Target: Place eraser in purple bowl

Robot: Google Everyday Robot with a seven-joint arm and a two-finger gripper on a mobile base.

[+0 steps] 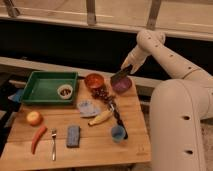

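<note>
Wooden table [95,150] carries all items; the white robot arm [172,60] reaches in from the right rear. A green tray [37,90] occupies the left rear corner, with a small bowl [64,91] inside its right end. The orange-red bowl [94,81] stands just right of the tray, and the purple bowl [123,86] sits near the table's rear right edge. A dark bunch of grapes [102,94] lies in front of the orange-red bowl, close to the purple bowl's left side. Further forward lie a blue-grey cloth [88,108], a banana [100,118], a blue-grey sponge block [73,136], a blue cup [117,133], a carrot [38,138], an apple [34,118] and a fork [53,144].

The gripper [125,70] hangs just above the purple bowl's rear rim, opening around the eraser [120,75]. The eraser is a flat, dark rectangular block, tilted, its lower end over the bowl.
</note>
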